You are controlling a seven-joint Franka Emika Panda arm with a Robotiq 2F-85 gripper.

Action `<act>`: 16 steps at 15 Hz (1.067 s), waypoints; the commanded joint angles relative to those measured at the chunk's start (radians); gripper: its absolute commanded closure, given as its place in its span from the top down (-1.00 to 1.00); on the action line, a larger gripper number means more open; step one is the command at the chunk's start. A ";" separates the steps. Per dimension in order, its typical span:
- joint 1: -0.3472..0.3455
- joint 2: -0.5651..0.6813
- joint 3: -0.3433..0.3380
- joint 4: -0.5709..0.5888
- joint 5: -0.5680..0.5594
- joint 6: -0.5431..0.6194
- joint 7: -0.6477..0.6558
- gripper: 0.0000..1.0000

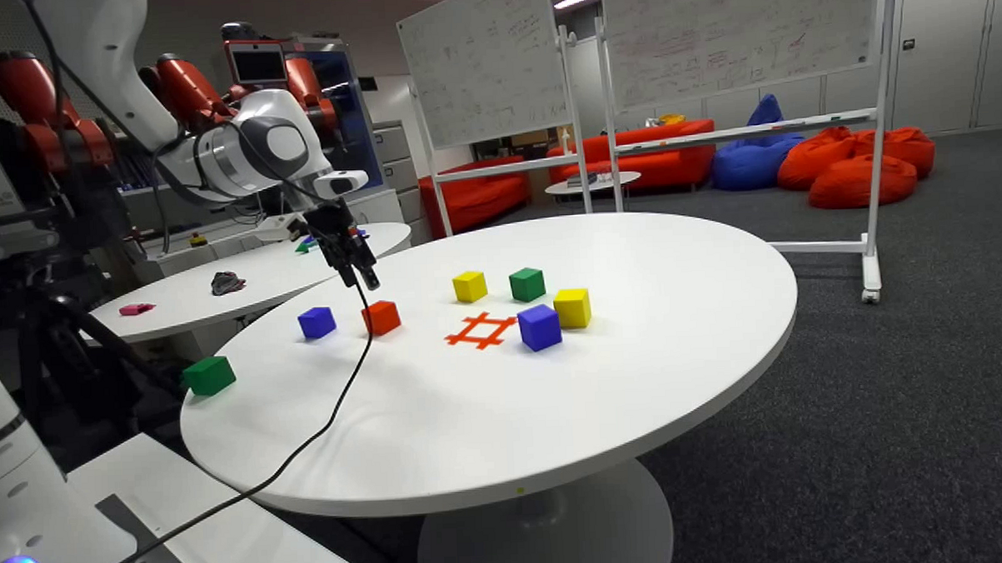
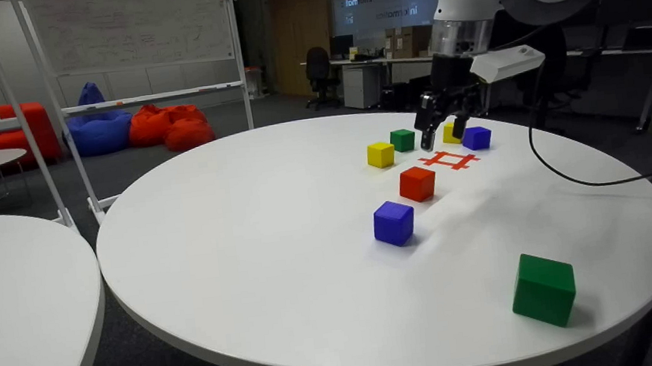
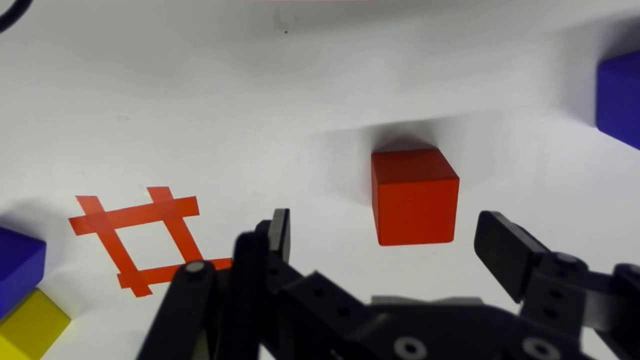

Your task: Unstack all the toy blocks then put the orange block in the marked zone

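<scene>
While black tool (image 3: 384, 231) hung jaws apart, orange-red cube (image 3: 416, 210) sat at three o'clock from red-orange hash square (image 3: 151, 242), wrist view.

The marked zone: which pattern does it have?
The marked zone has crossed red-orange strips, like a hash sign; best in the wrist view, though partly hidden.

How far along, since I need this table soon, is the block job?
Done: seven blocks sit unstacked on the table. In hand: apparently a pickup; open, empty fingers hover near the orange block. Left: gripping it and placing it; it sits outside the marked zone.
</scene>
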 commanded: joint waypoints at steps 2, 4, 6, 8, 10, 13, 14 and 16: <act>0.003 -0.001 -0.004 0.003 0.003 -0.002 -0.001 1.00; 0.003 -0.001 -0.004 0.004 0.003 -0.002 -0.001 1.00; 0.004 0.003 -0.003 0.008 0.001 -0.006 -0.005 1.00; 0.010 0.015 -0.005 0.022 -0.024 -0.022 0.008 1.00; 0.012 0.029 -0.006 0.034 -0.031 -0.031 0.007 1.00; 0.009 0.068 -0.008 0.068 -0.005 -0.043 -0.026 1.00; 0.008 0.083 -0.010 0.083 0.001 -0.048 -0.034 1.00; 0.006 0.111 -0.014 0.109 0.015 -0.059 -0.052 1.00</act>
